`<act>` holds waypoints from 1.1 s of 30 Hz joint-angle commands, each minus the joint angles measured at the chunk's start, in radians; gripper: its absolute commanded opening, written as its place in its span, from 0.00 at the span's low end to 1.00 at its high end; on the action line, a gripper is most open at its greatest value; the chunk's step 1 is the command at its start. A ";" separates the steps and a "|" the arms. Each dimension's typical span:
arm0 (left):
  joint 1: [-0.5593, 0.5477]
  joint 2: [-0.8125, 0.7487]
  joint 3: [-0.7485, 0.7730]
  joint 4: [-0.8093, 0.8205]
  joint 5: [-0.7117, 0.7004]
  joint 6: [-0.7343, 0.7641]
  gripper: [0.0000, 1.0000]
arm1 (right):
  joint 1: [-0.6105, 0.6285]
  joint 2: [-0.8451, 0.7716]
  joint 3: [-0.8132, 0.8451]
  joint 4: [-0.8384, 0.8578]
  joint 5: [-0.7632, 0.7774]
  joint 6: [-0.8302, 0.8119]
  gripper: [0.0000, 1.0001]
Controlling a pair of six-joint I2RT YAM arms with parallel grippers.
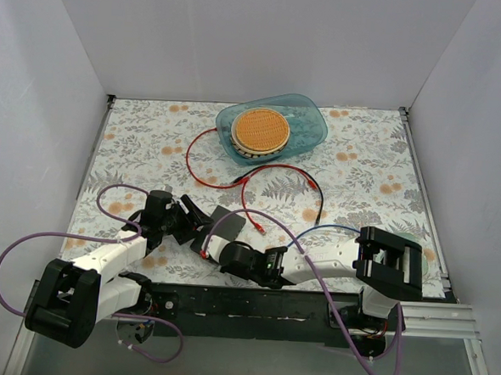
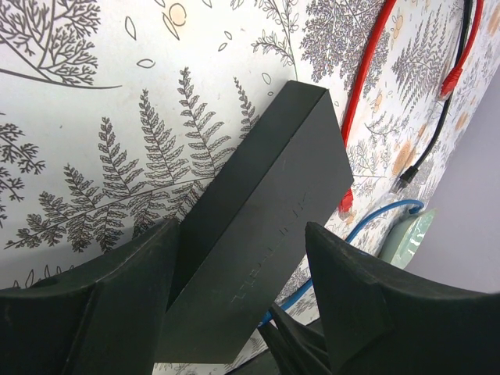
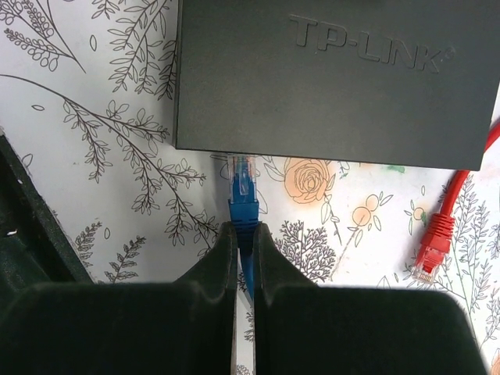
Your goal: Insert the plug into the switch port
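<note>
The switch (image 3: 336, 78) is a flat matte black box marked TP-LINK; it also shows in the top view (image 1: 227, 220) and in the left wrist view (image 2: 266, 211). My left gripper (image 2: 242, 234) straddles the switch with a finger against each side and holds it; in the top view it is at the switch's left (image 1: 185, 216). My right gripper (image 3: 244, 228) is shut on the blue cable just behind the blue plug (image 3: 243, 187). The plug's clear tip meets the switch's near edge. The ports are hidden. In the top view the right gripper (image 1: 211, 246) is just in front of the switch.
A red cable (image 1: 201, 163) loops across the mat; its red plug (image 3: 433, 242) lies right of the blue one. A black cable (image 1: 314, 191) lies beside it. A teal tub (image 1: 309, 127) holding an orange round disc (image 1: 261, 130) stands at the back. White walls enclose the table.
</note>
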 commanded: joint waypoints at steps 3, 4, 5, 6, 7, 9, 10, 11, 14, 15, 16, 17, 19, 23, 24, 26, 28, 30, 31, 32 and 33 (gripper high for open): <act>-0.001 -0.012 0.004 -0.009 0.053 -0.005 0.64 | -0.002 0.044 0.065 -0.030 0.048 0.039 0.01; -0.001 -0.013 0.003 -0.009 0.057 -0.005 0.64 | 0.000 0.048 0.075 -0.038 0.054 0.040 0.01; -0.001 -0.013 0.000 -0.007 0.056 -0.008 0.64 | 0.000 0.059 0.084 -0.041 0.051 0.040 0.01; -0.001 -0.015 -0.002 -0.004 0.059 -0.011 0.64 | 0.000 0.063 0.092 -0.050 0.054 0.040 0.01; -0.001 -0.019 -0.004 -0.004 0.060 -0.011 0.64 | 0.000 0.073 0.104 -0.060 0.055 0.040 0.01; -0.001 -0.024 -0.008 -0.004 0.062 -0.014 0.64 | 0.001 0.079 0.115 -0.069 0.050 0.040 0.01; -0.001 -0.026 -0.008 -0.002 0.062 -0.014 0.64 | 0.000 0.080 0.120 -0.070 0.050 0.040 0.01; -0.001 -0.027 -0.010 -0.004 0.062 -0.014 0.64 | 0.000 0.082 0.121 -0.075 0.050 0.040 0.01; -0.001 -0.026 -0.011 0.001 0.063 -0.015 0.64 | 0.000 0.082 0.127 -0.078 0.032 0.022 0.01; -0.001 -0.024 -0.011 0.001 0.062 -0.015 0.64 | 0.000 0.085 0.131 -0.083 0.027 0.019 0.01; -0.001 -0.024 -0.010 0.002 0.062 -0.015 0.64 | 0.000 0.088 0.134 -0.086 0.019 0.013 0.01; -0.001 -0.024 -0.011 0.002 0.059 -0.015 0.64 | 0.000 0.093 0.140 -0.093 0.018 0.010 0.01; -0.001 -0.021 -0.004 -0.010 0.047 -0.012 0.65 | 0.001 0.103 0.155 -0.115 -0.002 -0.003 0.01; -0.001 -0.018 0.009 -0.015 0.039 -0.009 0.65 | 0.001 0.110 0.158 -0.119 -0.021 -0.018 0.01; -0.001 -0.016 0.012 -0.013 0.040 -0.009 0.65 | 0.001 0.111 0.160 -0.119 -0.018 -0.017 0.01; -0.001 -0.013 0.012 -0.006 0.051 -0.012 0.65 | 0.001 0.116 0.163 -0.121 -0.002 -0.003 0.01; -0.001 -0.015 0.009 0.001 0.060 -0.014 0.65 | 0.001 0.117 0.164 -0.115 0.024 0.011 0.01; -0.001 -0.016 0.001 0.004 0.067 -0.017 0.65 | 0.001 0.116 0.166 -0.106 0.039 0.032 0.01; -0.001 -0.016 -0.003 0.004 0.068 -0.014 0.65 | 0.001 0.113 0.167 -0.098 0.065 0.040 0.01; -0.001 -0.018 -0.011 0.004 0.073 -0.014 0.65 | 0.001 0.111 0.169 -0.095 0.076 0.040 0.01; -0.001 -0.019 -0.016 0.004 0.077 -0.014 0.65 | 0.000 0.110 0.170 -0.092 0.084 0.063 0.01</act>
